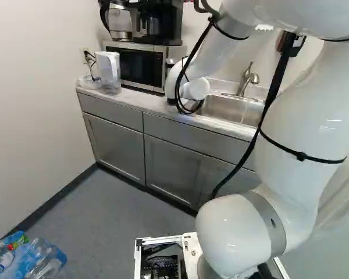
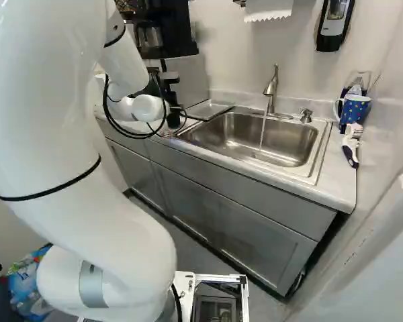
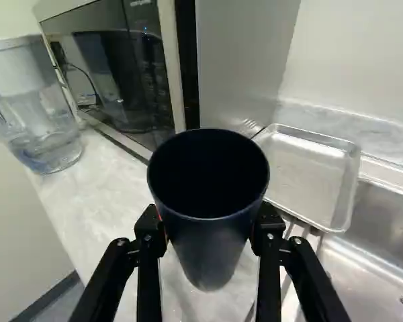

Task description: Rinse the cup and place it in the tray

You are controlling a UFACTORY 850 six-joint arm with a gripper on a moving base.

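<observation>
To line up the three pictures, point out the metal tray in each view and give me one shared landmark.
Left base view: not visible; the arm blocks the counter beside the sink.
Right base view: tray above the middle, adjoining the sink.
Wrist view: beyond the cup in the end effector, between microwave and sink.
Shared landmark: the sink.

- Desk point(image 3: 101, 201): whitish, marbled grey
- Cup point(image 3: 211, 245): dark navy, nearly black inside
- Tray point(image 3: 309, 174): plain silver, near the desk's back edge
- Cabinets point(image 2: 255, 235): grey, under its front edge
- Mug point(image 2: 355, 109): blue, pale-spotted, near its back right corner
</observation>
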